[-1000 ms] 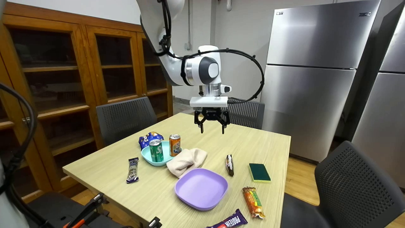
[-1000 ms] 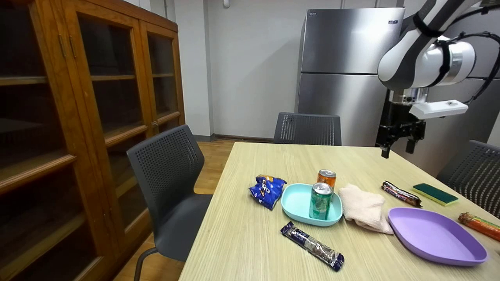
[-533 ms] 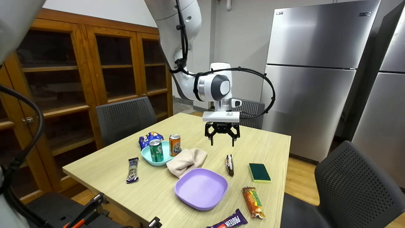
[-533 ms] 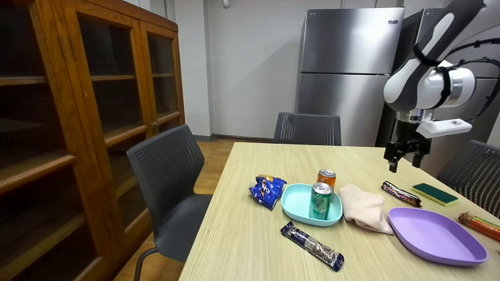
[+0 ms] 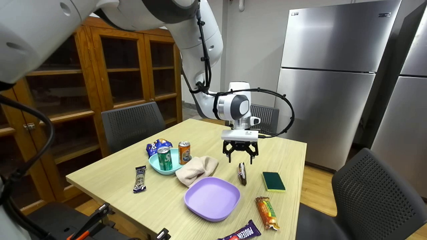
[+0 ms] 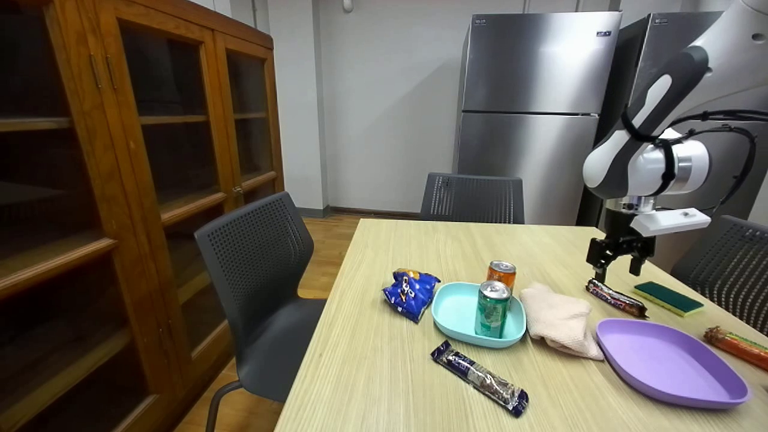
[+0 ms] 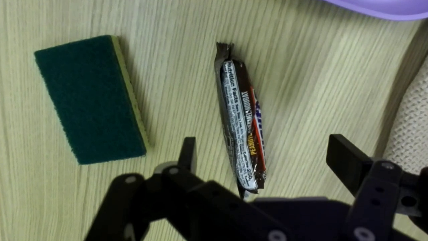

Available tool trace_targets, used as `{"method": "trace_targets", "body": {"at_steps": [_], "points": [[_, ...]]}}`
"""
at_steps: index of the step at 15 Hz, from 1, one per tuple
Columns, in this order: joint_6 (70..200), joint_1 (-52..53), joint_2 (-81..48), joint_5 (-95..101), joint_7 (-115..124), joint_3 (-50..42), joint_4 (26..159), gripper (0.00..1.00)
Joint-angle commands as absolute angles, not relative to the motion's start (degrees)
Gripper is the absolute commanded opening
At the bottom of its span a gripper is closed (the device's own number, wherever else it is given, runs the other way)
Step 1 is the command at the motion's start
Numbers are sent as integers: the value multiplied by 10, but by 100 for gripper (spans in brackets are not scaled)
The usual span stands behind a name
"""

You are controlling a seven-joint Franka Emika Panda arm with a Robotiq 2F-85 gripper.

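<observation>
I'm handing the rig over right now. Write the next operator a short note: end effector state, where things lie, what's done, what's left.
End effector: open, holding nothing, above the chocolate bar.
Things: the bar lies on the table between the green sponge and the beige cloth, apart from both; the purple plate is nearby.
Done: the jaws stand spread, with the bar's lower part showing between them in the wrist view.
Left to do: the bar is not yet gripped or lifted; lowering and closing on it looks the likely next step.
</observation>
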State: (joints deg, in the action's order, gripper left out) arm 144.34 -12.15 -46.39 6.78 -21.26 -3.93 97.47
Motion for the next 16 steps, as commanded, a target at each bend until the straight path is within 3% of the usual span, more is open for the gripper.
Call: {"method": "trace_targets", "body": {"at_steps": [1,14,15,16], "points": [[1417,-132,-510,65,-203,-36,912,100],[1403,-135,-558,67,-201,-35,863,100],[1405,-136,-556,66,-203,-34,864,75],[1405,-137,-556,65,-204,-32,864,74]]}}
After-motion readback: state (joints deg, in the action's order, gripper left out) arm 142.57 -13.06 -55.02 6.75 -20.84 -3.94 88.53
